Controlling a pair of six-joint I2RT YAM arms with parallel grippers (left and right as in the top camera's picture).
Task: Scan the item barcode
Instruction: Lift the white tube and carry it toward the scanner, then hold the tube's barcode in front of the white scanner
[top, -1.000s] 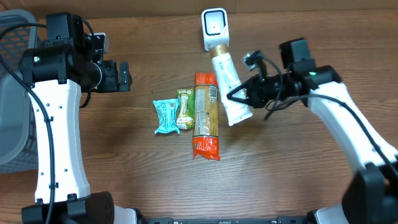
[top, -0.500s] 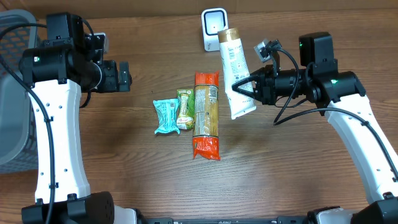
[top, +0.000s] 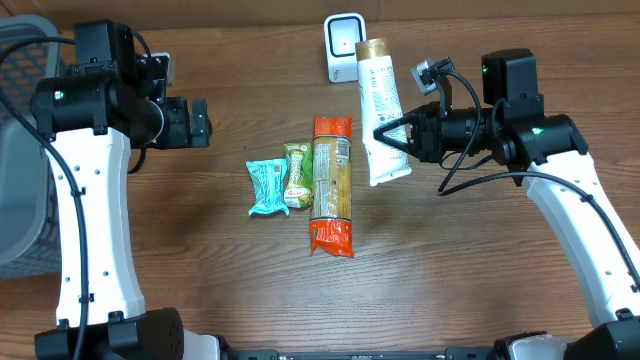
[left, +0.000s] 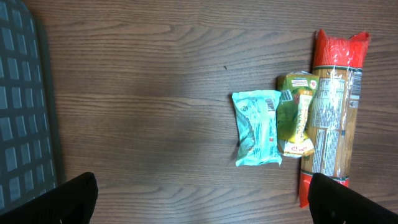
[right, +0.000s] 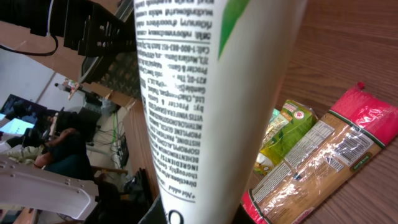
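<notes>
The right gripper (top: 386, 135) is clamped on the white gold-capped tube (top: 378, 95), whose cap end reaches beyond its fingertips to just beside the barcode scanner (top: 344, 42), while the left gripper (top: 202, 122) hangs wide open, holding nothing.

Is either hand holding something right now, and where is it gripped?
The right hand holds the white tube across its body, toward the crimped end. The left hand holds nothing.

Three packets (left: 296, 122) on wooden table (left: 143, 93)
</notes>
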